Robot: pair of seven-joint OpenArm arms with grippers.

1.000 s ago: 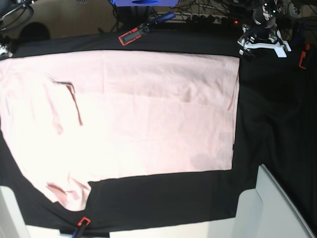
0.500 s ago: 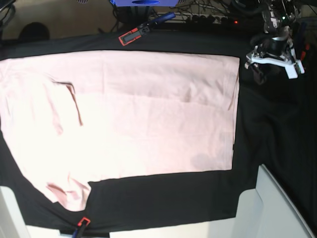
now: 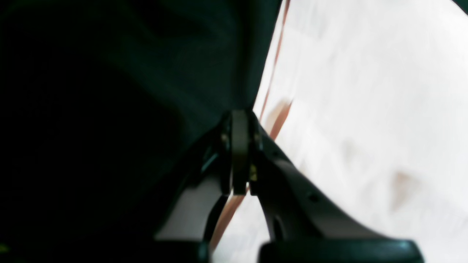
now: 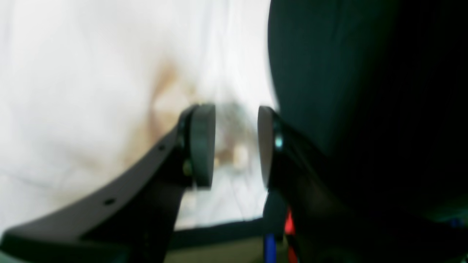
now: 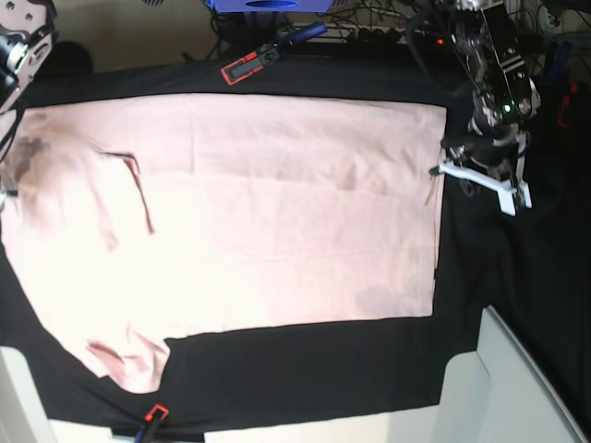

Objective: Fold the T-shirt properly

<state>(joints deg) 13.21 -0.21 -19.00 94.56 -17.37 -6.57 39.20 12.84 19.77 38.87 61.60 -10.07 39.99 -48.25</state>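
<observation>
T-shirt (image 5: 249, 221) lies with its far side and sleeve folded in, plain side up, over most of the black table cloth (image 5: 323, 369), hem toward the cloth's right edge. Left gripper (image 5: 434, 171) sits at the hem near the far right corner, pads pressed together; can't tell if fabric's caught. Right gripper (image 4: 236, 146) hangs over the shirt's left edge w/ pads apart, nothing between them.
</observation>
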